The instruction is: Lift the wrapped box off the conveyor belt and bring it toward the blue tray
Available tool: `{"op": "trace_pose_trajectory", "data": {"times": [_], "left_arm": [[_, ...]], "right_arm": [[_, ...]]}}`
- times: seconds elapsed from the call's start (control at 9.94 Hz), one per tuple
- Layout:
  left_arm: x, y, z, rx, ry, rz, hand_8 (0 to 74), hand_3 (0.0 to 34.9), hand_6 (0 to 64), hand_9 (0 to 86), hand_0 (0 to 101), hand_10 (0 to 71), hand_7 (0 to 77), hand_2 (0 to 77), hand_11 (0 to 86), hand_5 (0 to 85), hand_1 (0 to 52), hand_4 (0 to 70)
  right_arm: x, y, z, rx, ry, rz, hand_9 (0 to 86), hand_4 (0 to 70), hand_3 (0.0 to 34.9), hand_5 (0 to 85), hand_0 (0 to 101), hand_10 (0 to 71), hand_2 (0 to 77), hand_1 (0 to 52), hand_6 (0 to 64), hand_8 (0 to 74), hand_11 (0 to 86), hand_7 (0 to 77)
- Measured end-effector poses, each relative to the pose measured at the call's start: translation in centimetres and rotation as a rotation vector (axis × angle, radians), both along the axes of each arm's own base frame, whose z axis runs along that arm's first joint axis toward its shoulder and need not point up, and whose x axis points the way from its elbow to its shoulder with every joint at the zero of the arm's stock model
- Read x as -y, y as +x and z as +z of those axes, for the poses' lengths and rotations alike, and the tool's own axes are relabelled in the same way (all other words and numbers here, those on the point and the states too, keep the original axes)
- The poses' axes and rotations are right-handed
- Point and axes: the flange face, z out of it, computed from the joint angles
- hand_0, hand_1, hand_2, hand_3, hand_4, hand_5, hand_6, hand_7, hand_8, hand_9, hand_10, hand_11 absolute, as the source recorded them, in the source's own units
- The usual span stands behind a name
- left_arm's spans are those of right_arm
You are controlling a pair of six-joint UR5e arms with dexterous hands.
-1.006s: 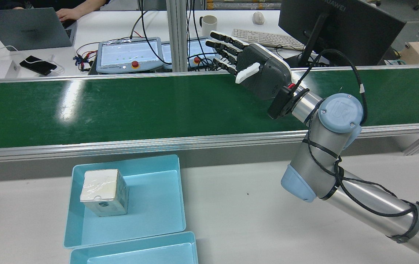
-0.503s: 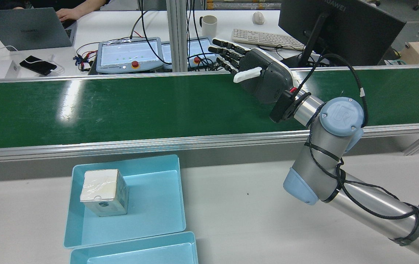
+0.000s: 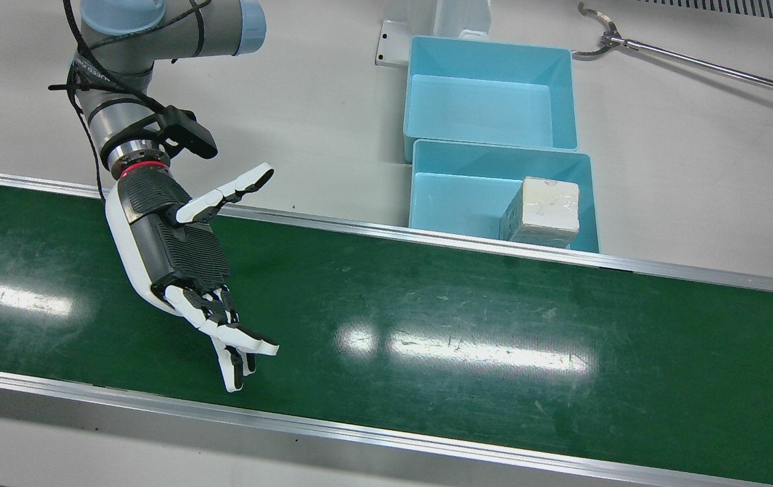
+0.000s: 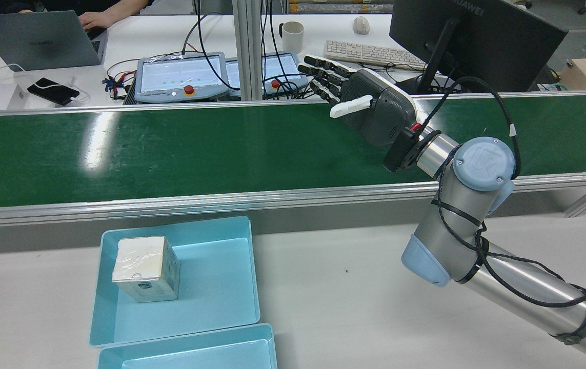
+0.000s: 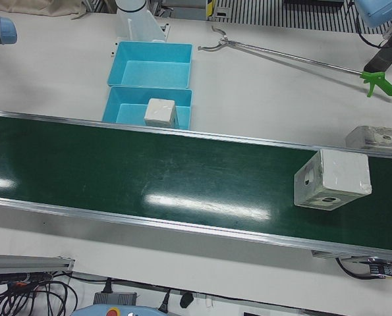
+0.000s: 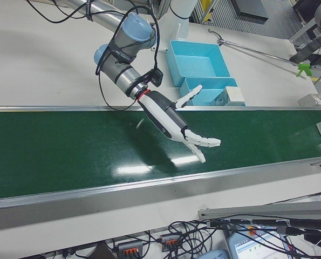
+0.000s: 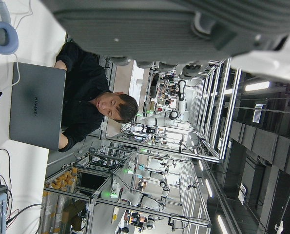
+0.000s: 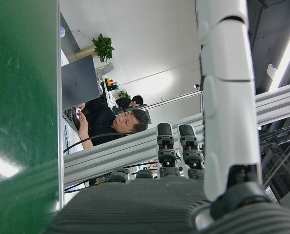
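Wrapped box [image 5: 333,179] on belt; left robot hand [image 7: 183,29] mostly cropped, apparently empty

Silver arm [image 4: 518,287], blue caps, black-white right hand [image 3: 176,250].

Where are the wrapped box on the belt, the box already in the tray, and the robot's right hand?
wrapped box [image 5: 333,179], left-front view, top face.
box in tray [image 4: 145,267], rear view, side face.
right hand [image 3: 173,250], front view, palm.
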Motion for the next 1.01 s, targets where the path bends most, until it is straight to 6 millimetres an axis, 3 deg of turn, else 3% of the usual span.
{"op": "trace_pose_trajectory", "data": {"times": [0.4,1.01], "left_arm": [[0.0,0.0,0.0,0.000,0.000,0.000,0.5,0.0,0.0,0.5,0,0.5,0.5,1.1,0.0,1.1,0.0,0.0],[0.0,0.0,0.0,0.000,0.000,0.000,0.5,0.0,0.0,0.5,0,0.5,0.5,1.1,0.5,1.1,0.0,0.0]], "right_arm": [[0.1,0.8,0.6,-0.045,-0.015,-0.024,2.2,19.1,1.4,15.8,53,0.0,8.2,18.0,8.7,0.0,2.2,19.1],[0.3,0.1,2.4,-0.082,-0.049,-0.037,2.2,16.9,1.5,17.5,52,0.0,8.7,18.0,7.1,0.5,1.6,19.6]]}}
